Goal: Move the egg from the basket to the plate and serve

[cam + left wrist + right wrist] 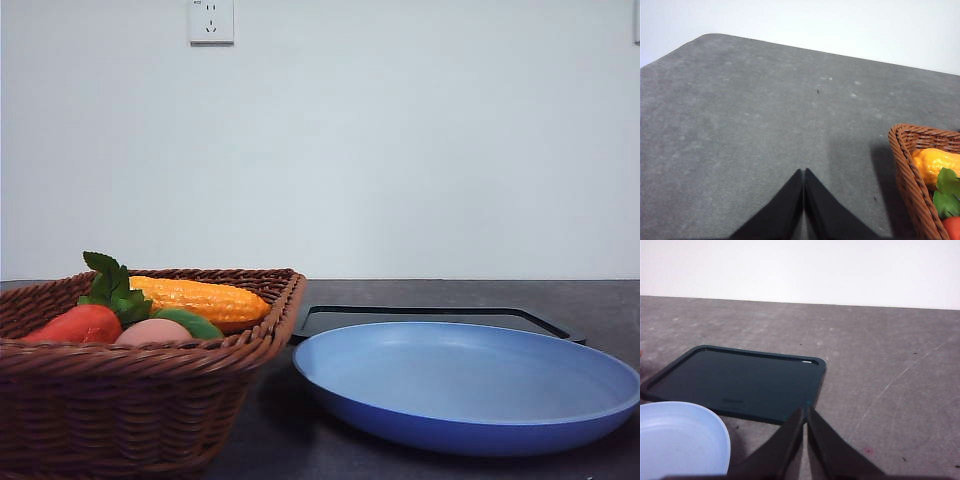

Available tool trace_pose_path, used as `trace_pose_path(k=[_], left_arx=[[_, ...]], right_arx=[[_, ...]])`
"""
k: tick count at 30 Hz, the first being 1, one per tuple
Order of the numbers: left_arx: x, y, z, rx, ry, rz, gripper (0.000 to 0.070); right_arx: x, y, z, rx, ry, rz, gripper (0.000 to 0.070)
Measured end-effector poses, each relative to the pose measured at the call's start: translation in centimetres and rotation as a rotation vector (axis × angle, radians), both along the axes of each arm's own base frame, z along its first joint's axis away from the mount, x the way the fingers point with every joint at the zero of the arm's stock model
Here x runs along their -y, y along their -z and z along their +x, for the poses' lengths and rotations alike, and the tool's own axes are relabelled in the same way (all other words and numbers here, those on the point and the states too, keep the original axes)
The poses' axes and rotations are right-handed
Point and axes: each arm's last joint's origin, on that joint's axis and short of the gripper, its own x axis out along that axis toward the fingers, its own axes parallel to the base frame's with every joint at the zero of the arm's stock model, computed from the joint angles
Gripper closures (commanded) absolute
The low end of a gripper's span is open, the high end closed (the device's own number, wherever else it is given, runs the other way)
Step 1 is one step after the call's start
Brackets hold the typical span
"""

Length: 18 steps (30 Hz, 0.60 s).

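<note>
The pinkish-brown egg (152,331) lies in the brown wicker basket (120,400) at the front left, between a red tomato-like vegetable and a green piece. The blue plate (470,385) sits to the basket's right with nothing on it. A corner of the basket (907,170) appears in the left wrist view, where my left gripper (804,172) is shut over bare table beside it. My right gripper (806,409) is shut with nothing in it, its tips over the near edge of the black tray, the plate's rim (722,435) close by.
A black rectangular tray (430,318) lies behind the plate. In the basket with the egg are a corn cob (200,297), a red vegetable with green leaves (85,322) and a green piece (190,322). Grey tabletop (890,370) stretches beyond the tray.
</note>
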Motion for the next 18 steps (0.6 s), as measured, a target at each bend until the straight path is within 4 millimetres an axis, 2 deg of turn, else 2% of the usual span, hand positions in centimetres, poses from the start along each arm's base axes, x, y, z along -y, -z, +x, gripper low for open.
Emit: trace_pose_path(k=[9, 18], left_arx=[[0.0, 0.0, 0.0, 0.003, -0.008, -0.047, 0.07], [0.0, 0.0, 0.0, 0.016, -0.052, -0.325, 0.07]], right_arx=[[0.0, 0.0, 0.0, -0.004, 0.001, 0.015, 0.07], [0.0, 0.0, 0.0, -0.037, 0.016, 0.156, 0.07]])
